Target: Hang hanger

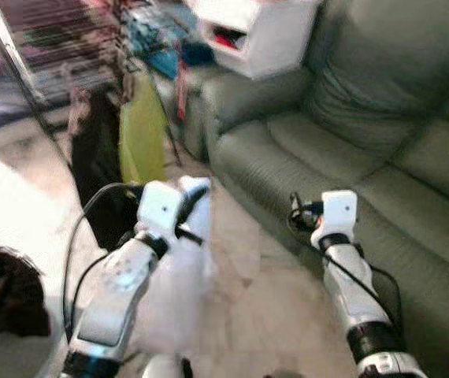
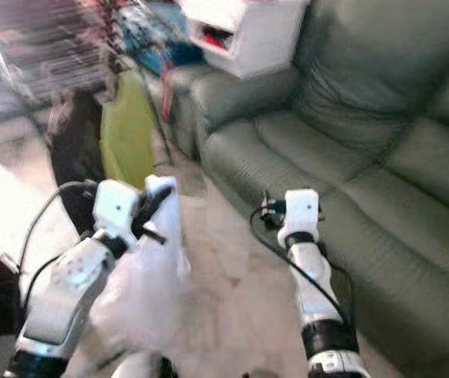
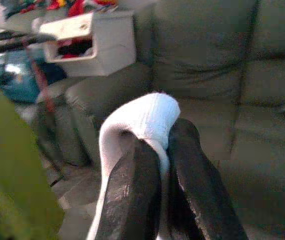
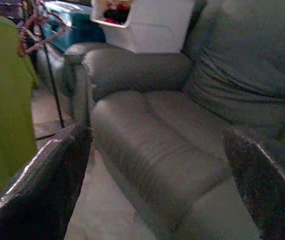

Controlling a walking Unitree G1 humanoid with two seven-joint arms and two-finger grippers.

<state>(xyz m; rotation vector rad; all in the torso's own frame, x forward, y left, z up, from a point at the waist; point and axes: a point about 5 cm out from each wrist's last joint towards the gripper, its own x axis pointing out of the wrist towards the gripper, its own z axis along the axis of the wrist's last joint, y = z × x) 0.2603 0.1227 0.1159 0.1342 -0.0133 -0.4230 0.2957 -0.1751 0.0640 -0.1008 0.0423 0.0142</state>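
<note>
My left gripper [image 1: 190,206] is shut on a white cloth [image 1: 183,272], which hangs down over the floor in front of me. In the left wrist view the cloth [image 3: 143,116] is folded over and pinched between the two black fingers [image 3: 132,190]. My right gripper [image 1: 298,211] is held out over the sofa's front edge, open and empty, its fingers [image 4: 42,185] wide apart. A thin red hanger [image 4: 36,29] hangs on the drying rack [image 1: 51,47] at the far left. A yellow-green garment [image 1: 142,134] and a black one [image 1: 94,161] hang from that rack.
A green sofa [image 1: 382,157] takes up the right side, with a white box [image 1: 256,35] on its armrest. A round basket with dark clothes [image 1: 4,307] stands at my lower left. Pale floor lies between the rack and the sofa.
</note>
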